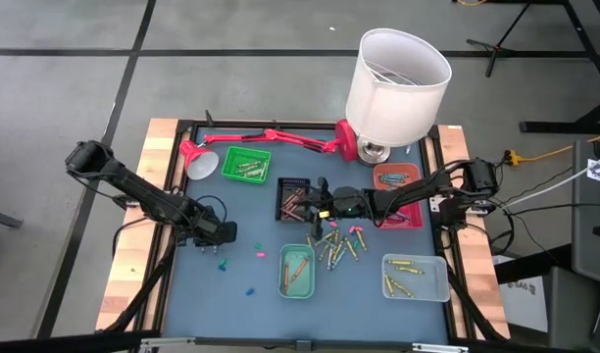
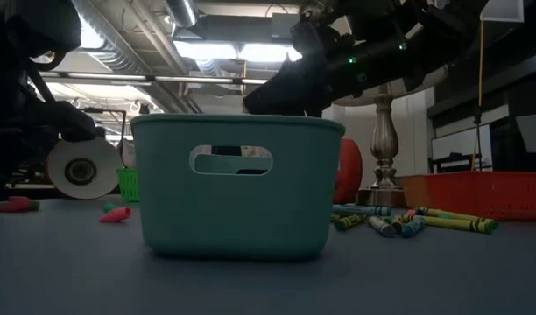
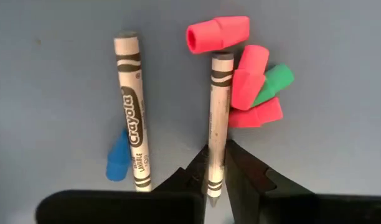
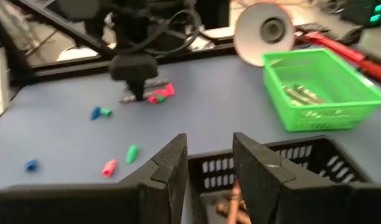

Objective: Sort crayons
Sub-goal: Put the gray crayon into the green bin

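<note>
At table's left, my left claw (image 3: 216,177) pinches 1 white crayon (image 3: 218,112) near its tip; its long axis runs straight out from my fingers, beside 4 eraser caps (image 3: 249,87). Rightward, my right claw (image 4: 209,165) hovers open, empty, over the black tray (image 4: 315,165).

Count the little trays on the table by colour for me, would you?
green tray: 1
black tray: 1
orange tray: 1
red tray: 1
teal tray: 1
clear tray: 1
Total: 6
</note>
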You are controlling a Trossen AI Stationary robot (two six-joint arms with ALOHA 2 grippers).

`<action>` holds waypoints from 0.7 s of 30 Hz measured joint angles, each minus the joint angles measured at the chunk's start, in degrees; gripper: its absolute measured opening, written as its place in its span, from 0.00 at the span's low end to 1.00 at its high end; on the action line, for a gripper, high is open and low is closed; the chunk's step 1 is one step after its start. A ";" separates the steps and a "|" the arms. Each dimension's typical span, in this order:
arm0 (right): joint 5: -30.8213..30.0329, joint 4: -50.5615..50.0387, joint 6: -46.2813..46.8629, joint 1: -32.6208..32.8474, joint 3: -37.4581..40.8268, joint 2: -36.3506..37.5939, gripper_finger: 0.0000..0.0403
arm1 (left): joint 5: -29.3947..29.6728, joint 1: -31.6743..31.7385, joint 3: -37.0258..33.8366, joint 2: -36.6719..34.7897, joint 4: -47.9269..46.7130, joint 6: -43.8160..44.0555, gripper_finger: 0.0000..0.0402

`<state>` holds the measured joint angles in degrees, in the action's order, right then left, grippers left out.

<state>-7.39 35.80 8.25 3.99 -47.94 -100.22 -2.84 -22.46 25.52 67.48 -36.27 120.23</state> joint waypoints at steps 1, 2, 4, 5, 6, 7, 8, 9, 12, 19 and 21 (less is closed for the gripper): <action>0.80 -0.64 0.00 0.04 0.00 0.39 0.31 | 0.05 0.00 0.00 0.00 -0.02 -0.65 0.08; 1.37 -0.73 0.01 0.07 0.02 0.65 0.31 | 0.14 0.00 -0.02 0.00 -0.05 -0.97 0.07; 2.56 -1.33 0.01 0.07 0.02 1.73 0.31 | 0.49 -0.02 -0.02 0.00 -0.09 -2.02 0.05; 2.95 -1.88 0.00 0.07 0.02 2.43 0.31 | 0.65 -0.04 -0.04 -0.02 -0.11 -2.41 0.04; 3.34 -2.52 -0.01 0.07 0.02 3.21 0.31 | 0.82 -0.04 -0.04 0.00 -0.11 -2.70 0.03; 3.51 -3.70 0.00 0.07 0.02 4.13 0.31 | 0.98 -0.04 -0.04 -0.02 -0.11 -3.10 0.03; 3.54 -4.72 -0.02 0.07 0.02 5.05 0.31 | 1.08 -0.04 -0.04 -0.02 -0.11 -3.74 0.02; 3.55 -6.29 -0.02 0.07 0.02 6.10 0.31 | 1.16 -0.04 -0.04 -0.02 -0.11 -4.24 0.02; 3.56 -11.50 -0.06 0.07 0.02 9.71 0.31 | 1.10 -0.04 -0.04 -0.02 -0.11 -6.30 0.02; 3.58 -30.43 -0.09 0.11 0.00 18.77 0.31 | -3.24 0.01 -0.28 -2.07 0.58 -13.97 0.02; 3.58 -37.02 -0.08 0.11 0.00 21.13 0.31 | -4.33 -0.06 -0.31 -3.66 1.63 -16.70 0.02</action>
<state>-3.81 -1.22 8.17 4.10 -47.94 -79.09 -7.17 -22.52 25.21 63.82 -34.64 103.53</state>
